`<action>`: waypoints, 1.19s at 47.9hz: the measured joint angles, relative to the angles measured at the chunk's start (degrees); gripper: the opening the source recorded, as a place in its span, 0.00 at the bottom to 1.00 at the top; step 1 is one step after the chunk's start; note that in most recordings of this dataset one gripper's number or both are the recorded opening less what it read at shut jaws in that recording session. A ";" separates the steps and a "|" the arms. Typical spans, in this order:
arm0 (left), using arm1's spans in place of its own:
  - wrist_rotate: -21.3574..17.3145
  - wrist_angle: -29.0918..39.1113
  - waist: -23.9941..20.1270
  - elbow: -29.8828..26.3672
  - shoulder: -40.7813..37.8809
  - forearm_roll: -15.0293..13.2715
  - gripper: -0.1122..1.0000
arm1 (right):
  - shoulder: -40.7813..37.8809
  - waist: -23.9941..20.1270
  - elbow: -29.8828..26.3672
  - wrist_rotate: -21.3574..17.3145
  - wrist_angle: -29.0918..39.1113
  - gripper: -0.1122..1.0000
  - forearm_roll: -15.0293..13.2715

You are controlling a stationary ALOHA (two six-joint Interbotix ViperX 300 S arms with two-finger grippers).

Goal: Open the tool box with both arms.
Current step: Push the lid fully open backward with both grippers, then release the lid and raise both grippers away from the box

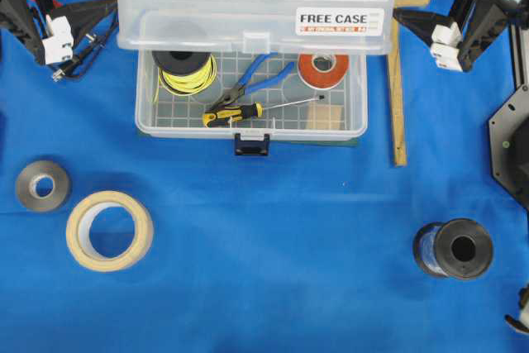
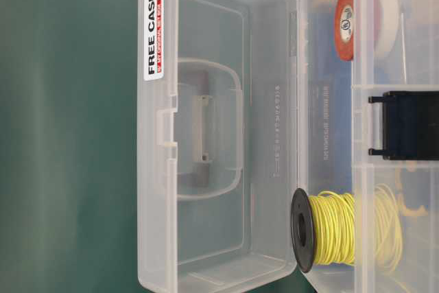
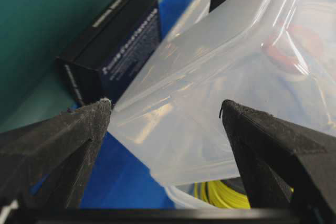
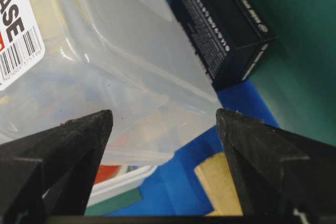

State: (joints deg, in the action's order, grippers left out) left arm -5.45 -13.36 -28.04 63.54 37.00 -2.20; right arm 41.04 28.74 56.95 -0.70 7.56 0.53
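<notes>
Left gripper (image 3: 165, 109) jaws spread wide, gripping nothing; raised lid corner (image 3: 210, 98) of tool box (image 1: 248, 117) lies between fingertips, contact not clear. Right gripper (image 4: 164, 118) same: wide open, empty, opposite lid corner between fingertips. Tool box at table's far middle, lid (image 1: 252, 7) swung up and back. Inside box: yellow wire spool (image 1: 186, 68), blue-handled pliers (image 1: 248, 84), screwdriver (image 1: 235, 113), orange tape roll (image 1: 324, 70). Black latch (image 1: 251, 144) hangs at box front.
</notes>
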 measured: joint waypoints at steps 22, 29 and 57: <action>-0.09 -3.25 -4.92 0.18 -1.85 0.00 0.92 | -3.43 5.80 -0.97 0.00 -2.99 0.84 0.09; -0.09 -4.48 -6.42 -0.18 -5.19 0.00 0.92 | -4.39 7.29 -1.32 -0.09 -3.87 0.84 0.09; -0.26 -5.36 -11.51 -5.45 -14.33 0.00 0.92 | -10.28 13.54 -3.08 0.00 -6.50 0.84 0.09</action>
State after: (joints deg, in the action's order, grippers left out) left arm -5.71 -18.72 -39.55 58.10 22.68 -2.20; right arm 30.76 42.28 53.88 -0.70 1.05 0.62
